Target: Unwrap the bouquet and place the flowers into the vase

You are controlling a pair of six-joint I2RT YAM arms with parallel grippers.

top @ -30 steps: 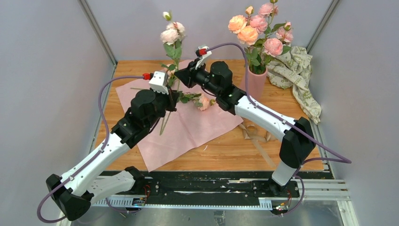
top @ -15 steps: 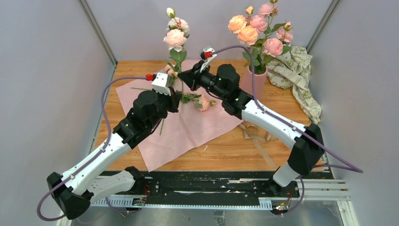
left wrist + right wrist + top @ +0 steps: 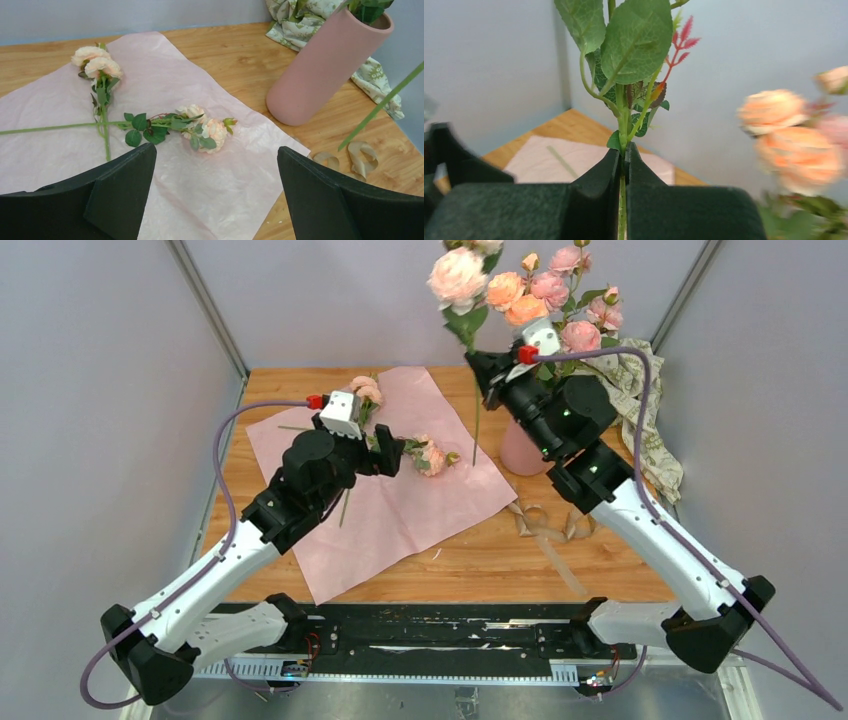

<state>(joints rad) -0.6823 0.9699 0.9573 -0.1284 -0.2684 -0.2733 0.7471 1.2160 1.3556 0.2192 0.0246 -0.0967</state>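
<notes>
Around the work: wood, crumpled cloth, grey walls, frame.

Wooden table (image 3: pixel 610 565) spread beneath the left gripper (image 3: pixel 390 452) and the right gripper (image 3: pixel 478 362), bare and warm-toned to the right of both and on their near side. Crumpled cream-green patterned cloth (image 3: pixel 640 400), printed with leafy sprigs, heaped off to the right of the right gripper and draped along the table's right edge toward the near side; ahead and far right as seen from the left gripper. Plain grey walls (image 3: pixel 100 390) beyond and on both sides. Left metal post (image 3: pixel 205 305) slanting up, well left of and beyond the left gripper. Right metal post (image 3: pixel 685 290) beyond the right gripper, to its right. Black rail (image 3: pixel 430 635) along the near edge, well behind both grippers.
</notes>
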